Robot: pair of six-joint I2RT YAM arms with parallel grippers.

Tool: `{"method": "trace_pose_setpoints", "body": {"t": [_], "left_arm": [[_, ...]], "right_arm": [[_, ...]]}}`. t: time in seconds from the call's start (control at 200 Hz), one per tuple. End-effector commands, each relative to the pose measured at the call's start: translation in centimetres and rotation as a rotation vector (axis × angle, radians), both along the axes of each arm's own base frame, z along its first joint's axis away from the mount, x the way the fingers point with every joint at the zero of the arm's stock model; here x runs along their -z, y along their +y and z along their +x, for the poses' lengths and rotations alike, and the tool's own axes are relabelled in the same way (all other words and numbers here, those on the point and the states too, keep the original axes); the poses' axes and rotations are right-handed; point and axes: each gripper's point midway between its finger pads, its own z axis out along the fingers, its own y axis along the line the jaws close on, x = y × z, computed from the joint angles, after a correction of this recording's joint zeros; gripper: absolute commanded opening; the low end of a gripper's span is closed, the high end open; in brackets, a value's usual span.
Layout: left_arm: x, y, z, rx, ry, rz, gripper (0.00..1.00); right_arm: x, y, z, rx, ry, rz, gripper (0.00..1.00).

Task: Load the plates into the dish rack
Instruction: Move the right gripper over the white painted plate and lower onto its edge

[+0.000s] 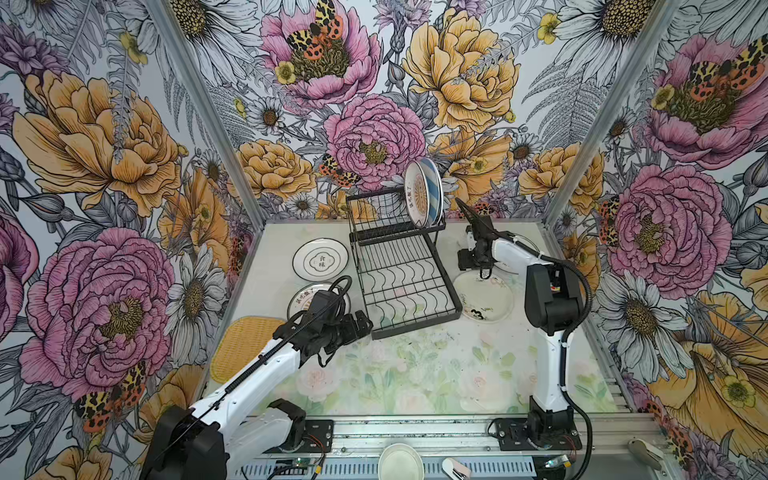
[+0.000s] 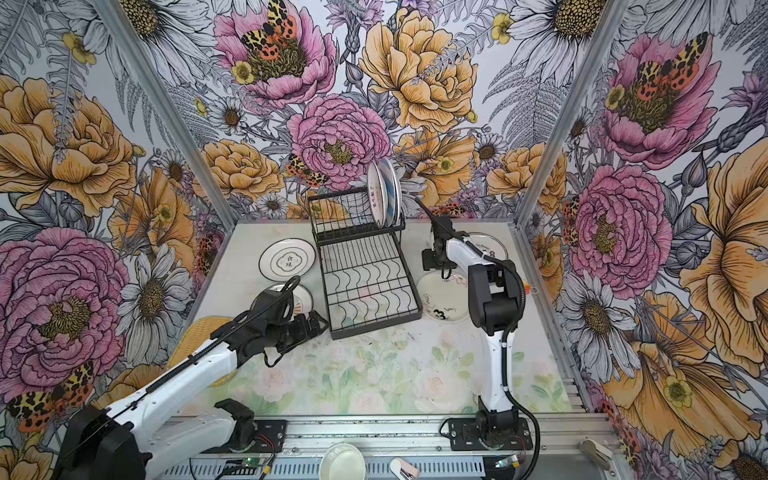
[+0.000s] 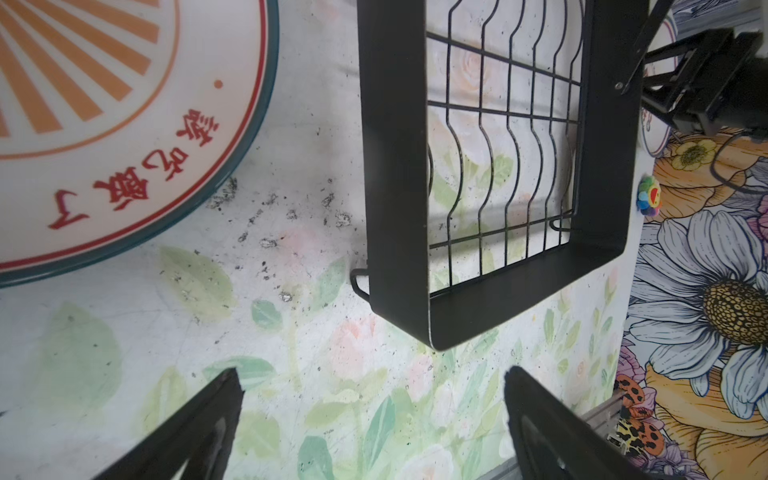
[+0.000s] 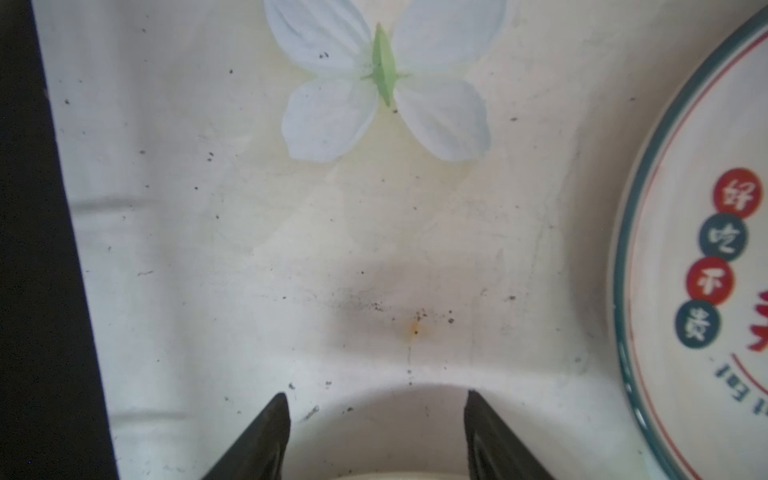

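The black wire dish rack (image 1: 401, 270) stands mid-table. Upright in its raised tier are an orange-sunburst plate (image 1: 417, 194) and a blue-striped plate (image 1: 434, 187). Flat on the table lie a white plate with characters (image 1: 320, 259), a sunburst plate (image 3: 124, 124) partly under my left arm, a yellow woven tray (image 1: 243, 345), a doodle plate (image 1: 484, 299) and a teal-rimmed plate (image 4: 706, 249). My left gripper (image 3: 372, 374) is open and empty over bare table at the rack's front-left corner. My right gripper (image 4: 376, 395) is open and empty above the doodle plate's far rim, right of the rack.
A pale bowl (image 1: 401, 463) and a small white lid (image 1: 455, 467) sit on the front rail between the arm bases. Flowered walls close in the table on three sides. A small colourful toy flower (image 3: 649, 199) sits at the table's right edge.
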Motion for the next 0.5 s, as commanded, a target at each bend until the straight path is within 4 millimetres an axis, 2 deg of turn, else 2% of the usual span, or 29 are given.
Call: {"method": "trace_pose_setpoints", "body": {"t": [0.0, 0.29, 0.495], "left_arm": [[-1.1, -0.4, 0.9, 0.008, -0.043, 0.002, 0.99], [-1.2, -0.4, 0.9, 0.007, -0.047, 0.0, 0.99], [-1.3, -0.4, 0.8, 0.009, -0.052, -0.002, 0.99]], "right_arm": [[-0.2, 0.0, 0.6, -0.024, -0.007, -0.026, 0.67], [0.8, 0.4, 0.0, -0.064, 0.025, -0.054, 0.67], [0.7, 0.2, -0.5, -0.078, 0.032, -0.081, 0.66]]}}
